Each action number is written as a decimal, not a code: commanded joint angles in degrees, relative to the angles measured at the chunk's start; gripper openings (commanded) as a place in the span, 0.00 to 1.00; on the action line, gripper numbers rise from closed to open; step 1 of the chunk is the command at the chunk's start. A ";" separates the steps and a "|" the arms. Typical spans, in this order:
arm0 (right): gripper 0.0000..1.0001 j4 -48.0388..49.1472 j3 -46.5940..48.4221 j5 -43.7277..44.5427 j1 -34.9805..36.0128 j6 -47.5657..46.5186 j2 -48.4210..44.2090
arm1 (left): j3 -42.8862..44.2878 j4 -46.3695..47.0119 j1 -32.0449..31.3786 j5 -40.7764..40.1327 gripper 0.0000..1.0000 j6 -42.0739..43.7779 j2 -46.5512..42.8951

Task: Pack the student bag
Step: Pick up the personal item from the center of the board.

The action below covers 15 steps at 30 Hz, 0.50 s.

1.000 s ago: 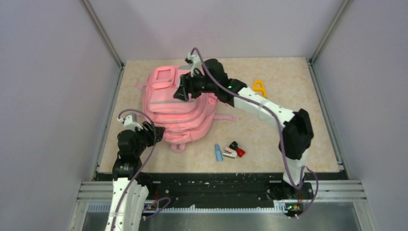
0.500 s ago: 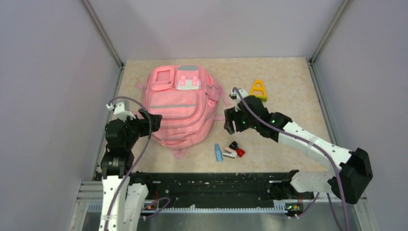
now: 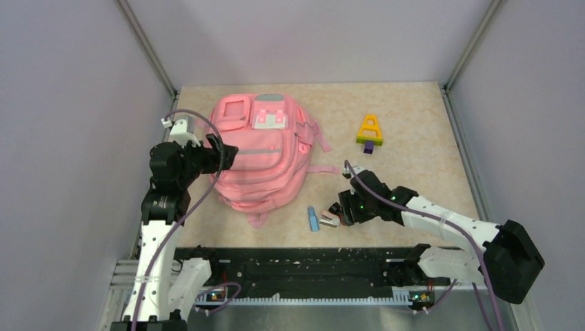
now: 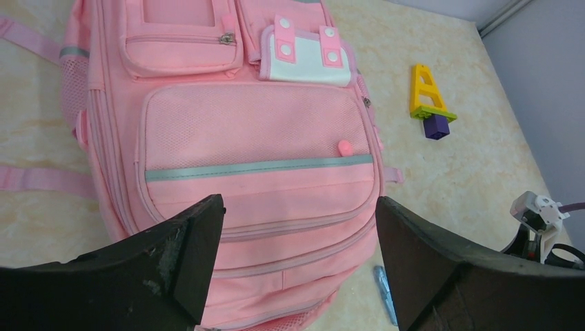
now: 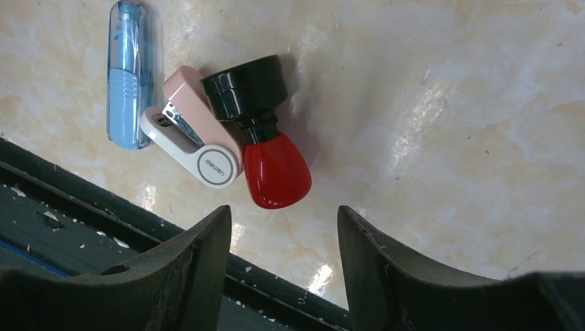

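Note:
The student bag [image 3: 259, 155], a large pink backpack, lies flat on the left of the table with its front pockets up and its zips shut [image 4: 255, 138]. My left gripper [image 3: 224, 153] hangs open above the bag's lower left side, with pink fabric showing between its wide-spread jaws [image 4: 298, 201]. My right gripper [image 3: 343, 210] hovers open and empty [image 5: 283, 210] just short of a red-and-black stamp [image 5: 265, 131]. A pink-and-white stapler [image 5: 196, 141] and a blue pen [image 5: 126, 83] lie touching beside the stamp.
A yellow A-shaped toy on a purple block [image 3: 370, 131] stands at the back right of the table [image 4: 429, 96]. The black front rail [image 3: 296, 255] runs just below the small items. Bag straps [image 3: 324, 169] trail to the right.
My right arm has swung from over the bag's top down to the small items near the front edge. My left gripper opened wide and moved up along the bag's left side.

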 commanded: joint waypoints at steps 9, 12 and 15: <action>0.53 7.45 0.20 0.52 0.69 -2.63 7.63 | -2.86 5.23 -0.14 0.98 0.84 4.92 0.33; 0.50 9.44 -0.18 0.41 0.82 -3.33 8.75 | -3.04 5.05 -1.50 2.31 0.80 8.09 1.17; 0.42 10.29 0.09 -0.19 0.82 -2.65 10.86 | -2.72 2.23 -5.68 -0.38 0.78 14.28 3.39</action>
